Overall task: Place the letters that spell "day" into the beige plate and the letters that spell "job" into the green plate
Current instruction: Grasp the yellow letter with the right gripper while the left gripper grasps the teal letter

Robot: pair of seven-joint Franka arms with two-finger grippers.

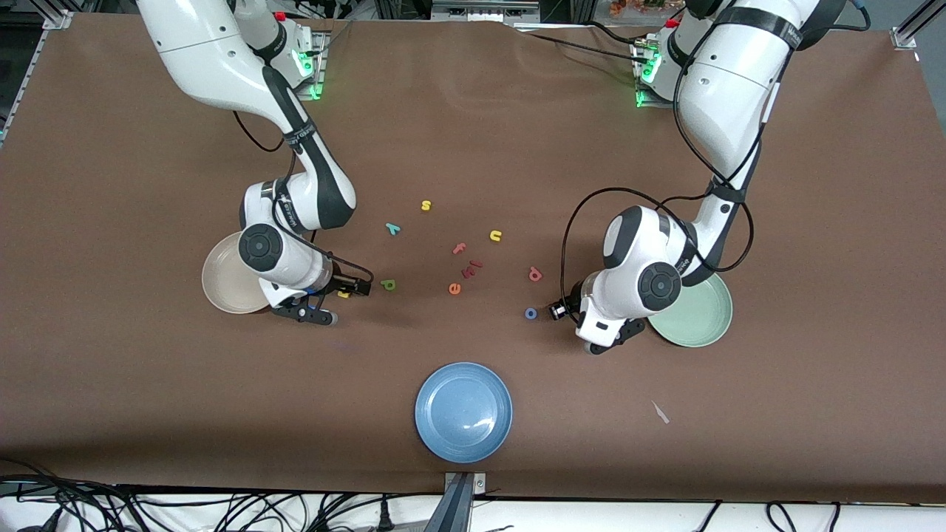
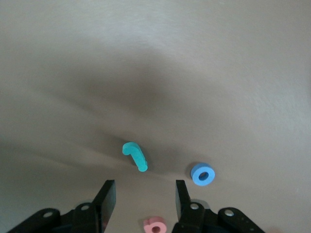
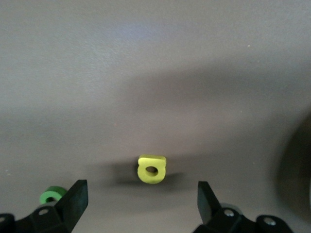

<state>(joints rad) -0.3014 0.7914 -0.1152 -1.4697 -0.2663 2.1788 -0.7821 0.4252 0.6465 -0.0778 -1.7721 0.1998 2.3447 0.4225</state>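
Over the table next to the green plate (image 1: 698, 316), my left gripper (image 1: 602, 341) (image 2: 145, 187) is open and holds nothing. The teal "j" (image 2: 135, 155) lies just ahead of its fingertips, the blue "o" (image 1: 531, 313) (image 2: 202, 174) beside it. The red-pink "b" (image 1: 535, 274) (image 2: 155, 225) shows low between the fingers. My right gripper (image 1: 318, 316) (image 3: 141, 189) hangs open next to the beige plate (image 1: 225, 284), with the yellow "a" (image 1: 344, 294) (image 3: 151, 169) ahead of it and the green "d" (image 1: 388, 284) (image 3: 52, 195) near. The teal "y" (image 1: 392, 228) lies farther from the front camera.
A blue plate (image 1: 463, 411) sits nearest the front camera. Loose letters lie mid-table: yellow "s" (image 1: 426, 205), yellow "u" (image 1: 495, 236), pink "f" (image 1: 459, 248), orange "e" (image 1: 454, 288), and a red piece (image 1: 471, 270). A scrap of paper (image 1: 660, 412) lies toward the left arm's end.
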